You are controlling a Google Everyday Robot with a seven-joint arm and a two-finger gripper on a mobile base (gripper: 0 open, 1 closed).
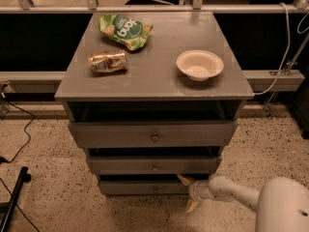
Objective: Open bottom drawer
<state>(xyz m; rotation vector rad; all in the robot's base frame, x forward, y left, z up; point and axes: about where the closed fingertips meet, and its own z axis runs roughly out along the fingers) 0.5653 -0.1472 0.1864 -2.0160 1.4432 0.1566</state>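
The bottom drawer point(130, 187) is the lowest and slimmest of three grey drawer fronts, with a small round knob point(155, 189) at its centre. My gripper point(188, 193) is low down at the drawer's right end, to the right of the knob. It is open, with one pale finger point(183, 180) at the drawer's top right corner and the other point(192, 206) pointing down toward the floor. It holds nothing. My white arm point(241, 195) reaches in from the lower right.
The cabinet top point(159, 76) carries a green snack bag point(124, 31), a brown snack packet point(108, 61) and a white bowl point(199, 65). The middle drawer point(154, 165) and top drawer point(154, 134) sit above. A black stand leg point(13, 197) and cables lie on the speckled floor at left.
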